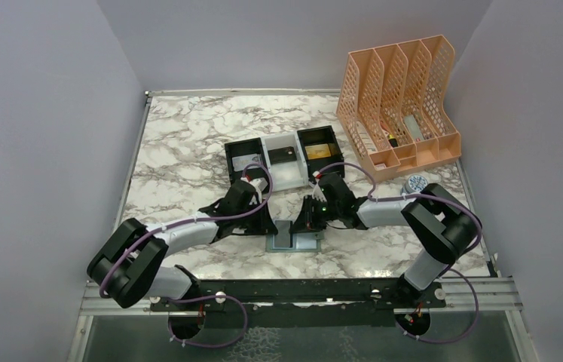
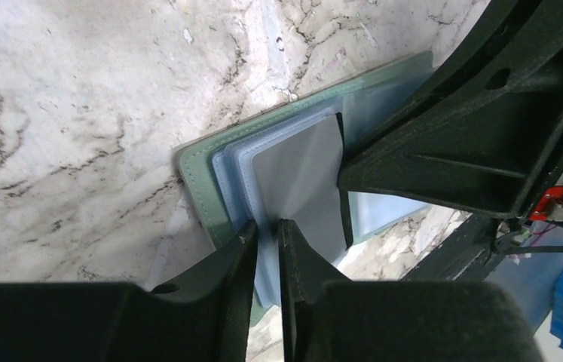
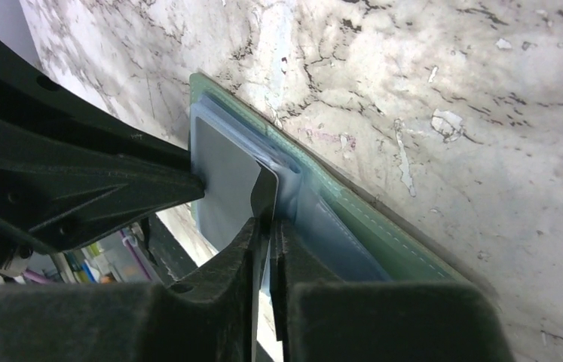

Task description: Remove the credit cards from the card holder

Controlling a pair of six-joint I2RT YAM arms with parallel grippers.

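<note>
Fingers (image 2: pixel 237 260) of our left gripper (image 2: pixel 266 241) are slightly open at the pale blue inner pocketing of the wallet (image 2: pixel 201 188). Our right gripper (image 3: pixel 263 237) has its fingers pressed together on the edge of a dark grey card (image 3: pixel 224 170), which bends up from the pockets. We see the wallet lying open on the marble table (image 1: pixel 188 151), on the near side of the tray (image 1: pixel 282 173).
</note>
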